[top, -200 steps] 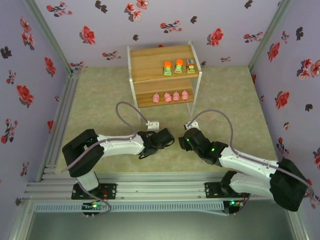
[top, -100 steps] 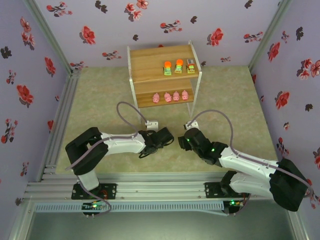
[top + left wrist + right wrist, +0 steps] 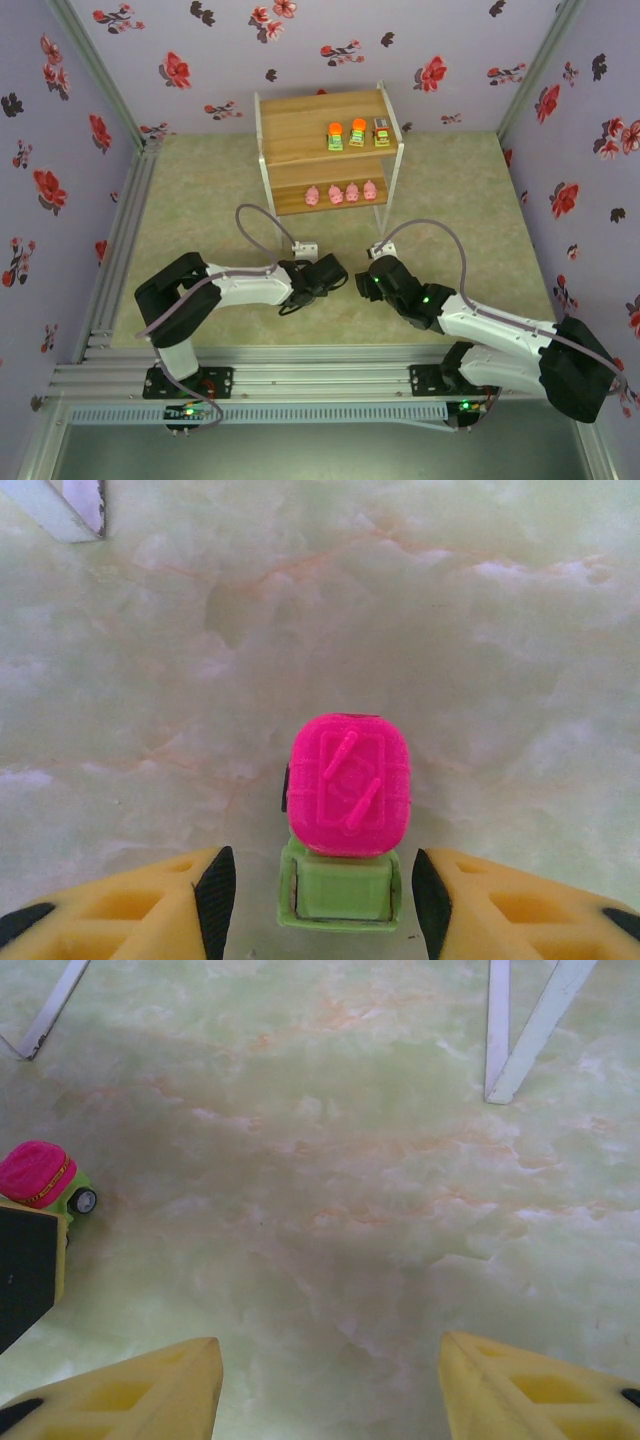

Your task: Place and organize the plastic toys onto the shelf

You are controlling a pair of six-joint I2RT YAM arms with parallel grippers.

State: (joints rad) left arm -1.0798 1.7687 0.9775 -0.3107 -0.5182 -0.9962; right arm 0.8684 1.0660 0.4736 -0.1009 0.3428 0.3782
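A blocky yellow-green toy with a magenta top (image 3: 348, 785) stands on the table between the fingers of my left gripper (image 3: 323, 905). The jaws are open, with a gap on each side of the toy. The same toy (image 3: 40, 1175) shows at the left of the right wrist view, beside the left gripper's dark finger (image 3: 25, 1260). My right gripper (image 3: 330, 1390) is open over bare table. The shelf (image 3: 300, 125) stands at the back: three blocky toys (image 3: 358, 132) on its top board, several pink pigs (image 3: 340, 193) on the lower one. The two grippers (image 3: 340, 278) (image 3: 372, 282) face each other in front of it.
The shelf's white legs (image 3: 520, 1030) (image 3: 45, 1015) rise ahead of the right gripper, and one foot (image 3: 65, 505) shows at the top left of the left wrist view. Flowered walls enclose the pale green table (image 3: 200, 200). Open table lies on both sides of the shelf.
The left arm's shoulder and elbow have edged slightly to the right, and its jaws have narrowed a little around the toy. The right arm has stayed still.
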